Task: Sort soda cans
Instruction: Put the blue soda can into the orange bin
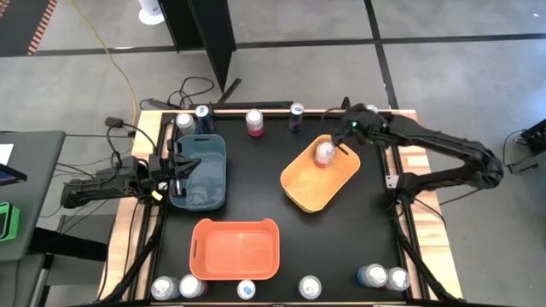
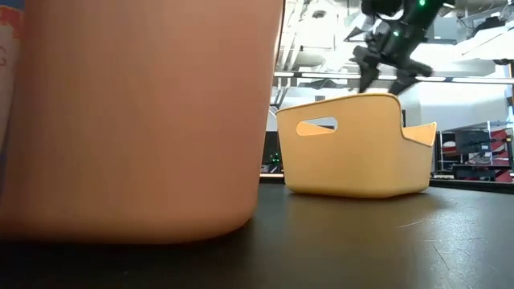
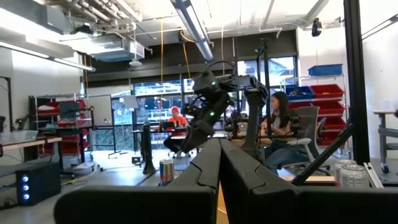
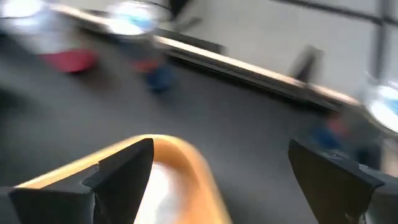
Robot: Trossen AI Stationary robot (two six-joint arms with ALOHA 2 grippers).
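Observation:
Soda cans stand along the table's edges. A pink can (image 1: 254, 122) and a blue one (image 1: 296, 115) are at the far edge, and several more, such as a silver one (image 1: 309, 286), are at the near edge. One pale pink can (image 1: 324, 153) stands inside the yellow bin (image 1: 299, 183). My right gripper (image 1: 343, 143) hangs open just above that bin's far end, beside the can, and its fingers show spread wide over the bin's rim (image 4: 186, 155). My left gripper (image 1: 175, 166) is shut and waits at the blue bin's (image 1: 209, 158) left wall.
An orange bin (image 1: 235, 249) sits near the table's near edge and fills the left of the low view (image 2: 136, 112). The yellow bin (image 2: 357, 144) stands beyond it, with my right gripper (image 2: 384, 79) above. Bare black tabletop lies between the bins. People sit in the room behind.

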